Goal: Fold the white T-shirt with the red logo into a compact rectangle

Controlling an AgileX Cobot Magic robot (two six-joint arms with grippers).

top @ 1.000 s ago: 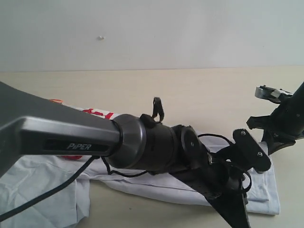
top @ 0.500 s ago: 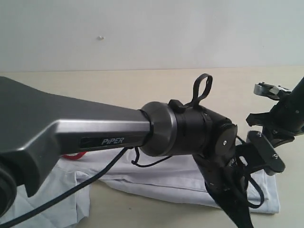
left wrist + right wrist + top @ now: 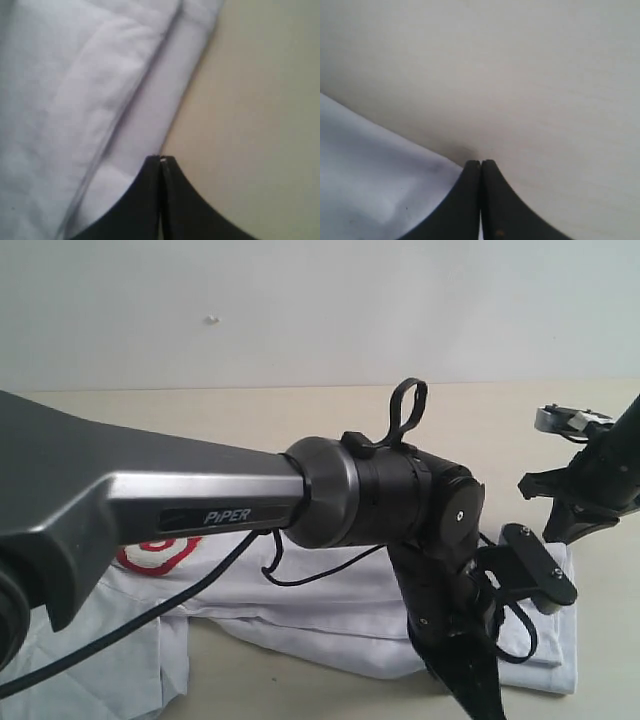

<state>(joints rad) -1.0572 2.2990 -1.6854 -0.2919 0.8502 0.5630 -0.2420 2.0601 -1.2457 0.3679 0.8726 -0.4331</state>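
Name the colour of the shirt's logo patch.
The logo patch is red-outlined white; exterior view shows it best.

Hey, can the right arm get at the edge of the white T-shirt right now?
Probably yes: the right gripper, jaws shut, hangs right at the edge of the white T-shirt, only table beside it.

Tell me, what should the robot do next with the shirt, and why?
Probably open both grippers a little so they can pinch cloth. The left gripper and right gripper are each shut, tips at the white T-shirt's edge, with no fabric visibly between the jaws. The shirt lies as a long strip, not yet a compact rectangle.
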